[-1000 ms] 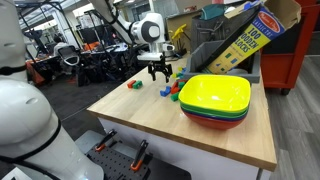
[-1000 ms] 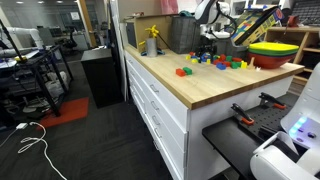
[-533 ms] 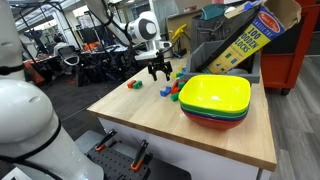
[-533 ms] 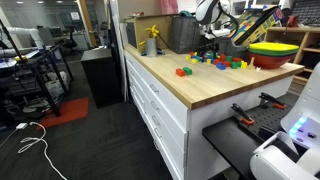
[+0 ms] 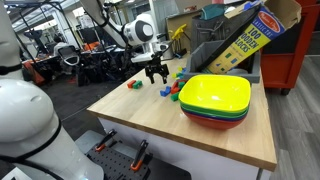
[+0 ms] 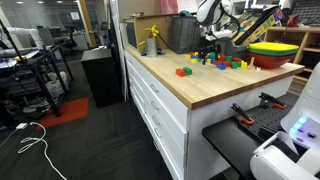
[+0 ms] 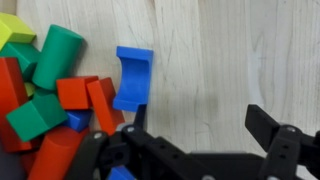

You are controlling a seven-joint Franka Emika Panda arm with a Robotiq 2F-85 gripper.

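Blue block lies untouched on the tabletop at the edge of the heap of blocks, left of the wrist view, nothing lifted yet, the pincer wide open and empty.

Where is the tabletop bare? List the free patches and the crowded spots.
Free: the broad strip of table between the blocks, the bowls and the near edge; also the wood right of the blue block in the wrist view. Crowded: around the blocks by the open gripper, and beside the box.
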